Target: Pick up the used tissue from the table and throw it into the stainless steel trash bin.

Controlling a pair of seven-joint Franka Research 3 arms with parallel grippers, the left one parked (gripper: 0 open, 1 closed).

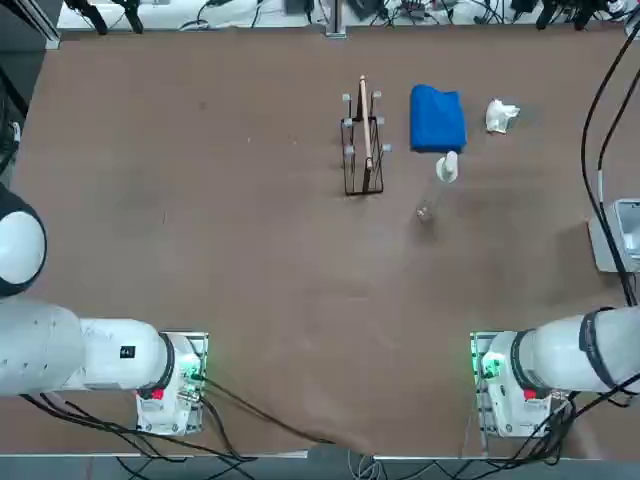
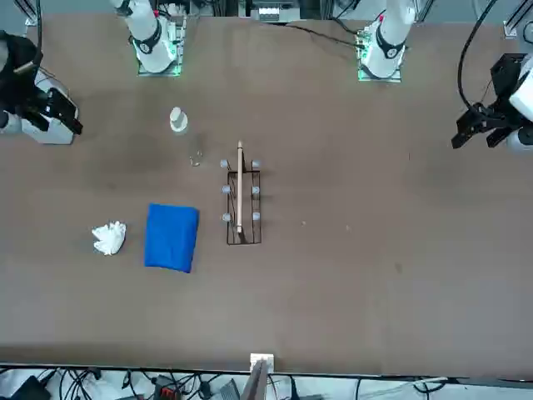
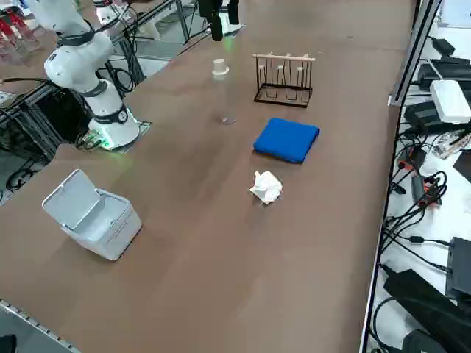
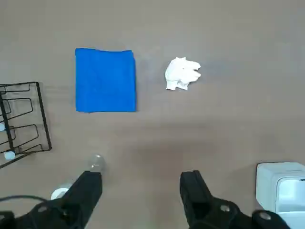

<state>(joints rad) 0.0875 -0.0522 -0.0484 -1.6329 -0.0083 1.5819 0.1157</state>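
Tissue (image 3: 266, 187) is the landmark for everything here: the used tissue, a small crumpled white wad, is lying on the bare brown table (image 1: 220, 240), well out from the arm bases and toward the robot's right. Nothing is touching it.

Just beside the tissue, on the side toward the table's middle, a blue folded cloth (image 1: 437, 118) is lying flat, with a narrow strip of tabletop showing between the two. Past the cloth from the tissue, a black wire rack (image 1: 362, 143) is standing upright. A clear bottle with a white cap (image 1: 447, 167) is standing upright nearer the robot than the tissue, close to the cloth's near edge.

The stainless steel trash bin (image 3: 94, 217) is sitting well apart from the tissue, at the table's right edge and nearer the robot, with its lid (image 3: 70, 197) tipped up and its mouth showing.

The right gripper (image 4: 141, 188) is hanging above the table on the robot's side of the tissue, pointing downward, well clear of it. Its two dark fingers (image 4: 194, 191) are standing wide apart with only bare tabletop between them; they are gripping nothing. In the wrist view the tissue is lying ahead of the fingers, with the bin's corner showing to one side.
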